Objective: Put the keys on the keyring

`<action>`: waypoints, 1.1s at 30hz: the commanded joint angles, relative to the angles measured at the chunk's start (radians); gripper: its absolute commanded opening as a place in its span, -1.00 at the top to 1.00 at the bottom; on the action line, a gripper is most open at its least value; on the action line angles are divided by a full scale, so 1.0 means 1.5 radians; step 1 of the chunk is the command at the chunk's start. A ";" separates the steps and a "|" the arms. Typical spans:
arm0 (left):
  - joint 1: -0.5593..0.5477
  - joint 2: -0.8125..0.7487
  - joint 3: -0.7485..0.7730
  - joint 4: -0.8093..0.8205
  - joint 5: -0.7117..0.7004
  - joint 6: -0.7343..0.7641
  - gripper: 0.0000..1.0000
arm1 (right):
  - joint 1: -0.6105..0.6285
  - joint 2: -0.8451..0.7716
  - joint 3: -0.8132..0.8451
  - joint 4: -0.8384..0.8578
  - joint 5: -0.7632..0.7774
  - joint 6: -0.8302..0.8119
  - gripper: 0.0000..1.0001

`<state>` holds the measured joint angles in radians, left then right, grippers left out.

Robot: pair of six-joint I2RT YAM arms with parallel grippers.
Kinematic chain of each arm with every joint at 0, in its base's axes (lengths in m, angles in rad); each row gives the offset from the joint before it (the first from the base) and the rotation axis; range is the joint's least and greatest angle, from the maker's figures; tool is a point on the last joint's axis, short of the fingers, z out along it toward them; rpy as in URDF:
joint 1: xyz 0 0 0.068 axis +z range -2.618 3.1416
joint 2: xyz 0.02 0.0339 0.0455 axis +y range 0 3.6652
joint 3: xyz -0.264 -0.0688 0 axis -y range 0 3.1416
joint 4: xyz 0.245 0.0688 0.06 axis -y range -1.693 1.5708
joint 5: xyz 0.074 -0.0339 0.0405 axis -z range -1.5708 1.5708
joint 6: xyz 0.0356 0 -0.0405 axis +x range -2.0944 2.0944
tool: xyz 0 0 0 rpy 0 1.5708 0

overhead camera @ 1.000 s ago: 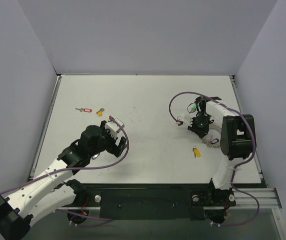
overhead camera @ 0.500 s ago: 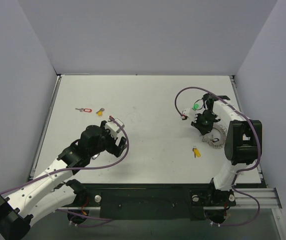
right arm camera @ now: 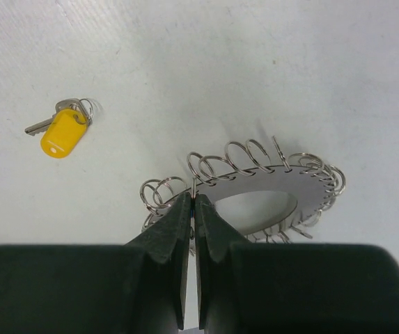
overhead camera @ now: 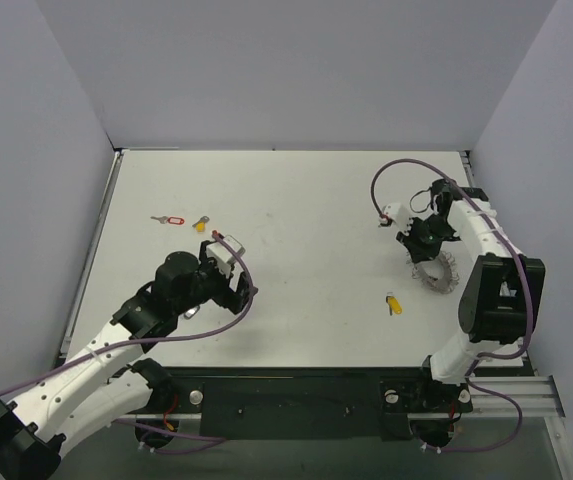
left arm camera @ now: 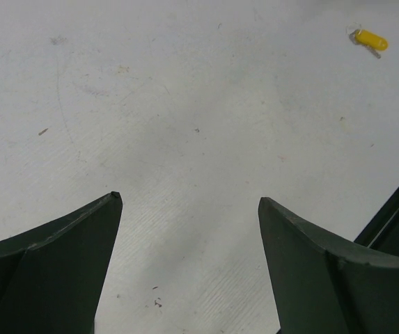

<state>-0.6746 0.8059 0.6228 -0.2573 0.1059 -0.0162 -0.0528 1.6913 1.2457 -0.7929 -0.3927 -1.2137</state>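
The keyring (right arm camera: 269, 179) is a flat silver loop fringed with many small wire rings. My right gripper (right arm camera: 193, 198) is shut on one of those small rings at its near edge and holds the keyring tilted over the table. In the top view the keyring (overhead camera: 436, 268) hangs below the right gripper (overhead camera: 424, 250) at the right side. A yellow-headed key (right arm camera: 63, 132) lies to its left, also seen in the top view (overhead camera: 393, 303). A second yellow key (overhead camera: 200, 224) and a red-tagged key (overhead camera: 169, 219) lie at the far left. My left gripper (left arm camera: 189, 200) is open and empty over bare table. Green and black keys are out of view.
The far yellow key (left arm camera: 370, 40) shows at the top right of the left wrist view. A purple cable (overhead camera: 391, 180) loops over the right arm. Grey walls (overhead camera: 56, 150) enclose the table on three sides. The black base rail (overhead camera: 296, 395) runs along the near edge.
My right arm has risen and turned a little, carrying the keyring with it. The green key seen near it earlier no longer shows. My left arm has shifted only slightly.
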 commanded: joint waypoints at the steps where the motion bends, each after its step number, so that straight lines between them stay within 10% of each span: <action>1: 0.019 -0.044 -0.021 0.125 0.062 -0.070 -0.80 | -0.015 -0.058 0.044 -0.065 -0.065 0.006 1.00; 33: 0.023 0.083 0.004 0.489 0.269 -0.160 -0.52 | 0.066 -0.117 0.303 -0.173 -0.328 0.185 1.00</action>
<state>-0.6415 0.9176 0.5926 0.3119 0.4397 -0.2623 -0.0357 1.6005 1.7153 -0.9977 -0.7174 -0.9836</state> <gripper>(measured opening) 0.780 0.007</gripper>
